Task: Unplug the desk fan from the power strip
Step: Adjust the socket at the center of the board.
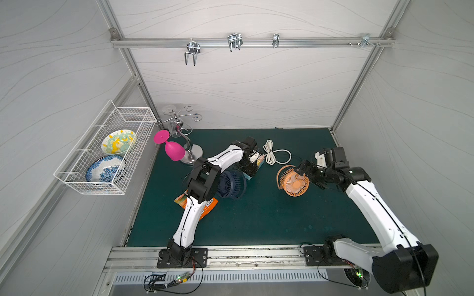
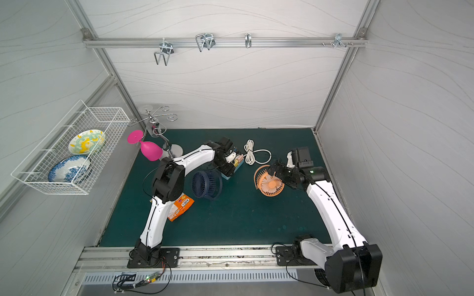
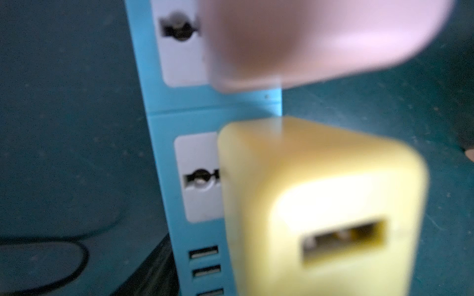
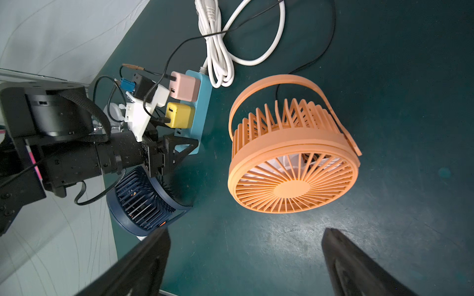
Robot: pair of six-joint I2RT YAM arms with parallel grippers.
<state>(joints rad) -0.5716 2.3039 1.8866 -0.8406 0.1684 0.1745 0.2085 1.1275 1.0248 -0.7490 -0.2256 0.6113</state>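
1. Light-blue plastic with white socket faces, the power strip (image 4: 198,107) lies flat on the dark green mat (image 1: 256,217), a little above the middle of both top views and just left of centre.
2. Two cube chargers are plugged into it side by side: a pink charger (image 4: 185,85) nearer the cord end and a yellow charger (image 4: 179,115) nearer the USB ports. Each has a thin black cable plugged into it.
3. Its thick white cord (image 4: 220,51) lies bundled in loops on the mat just beyond the strip.
4. At the strip's USB end sits the left gripper (image 4: 177,150); one black finger reaches over the end of the bar. Whether the jaws are clamped on it or loose I cannot tell. In the left wrist view both chargers fill the frame, blurred.
5. A navy fan (image 1: 230,184) lies just beside the strip, partly under the left arm.
6. An orange fan (image 1: 293,180) lies face-up right of centre, apart from the strip.
7. The right gripper (image 4: 245,258) hovers by the orange fan, fingers (image 4: 343,261) spread wide and holding nothing.
8. An orange snack packet (image 2: 180,206) lies under the left arm.
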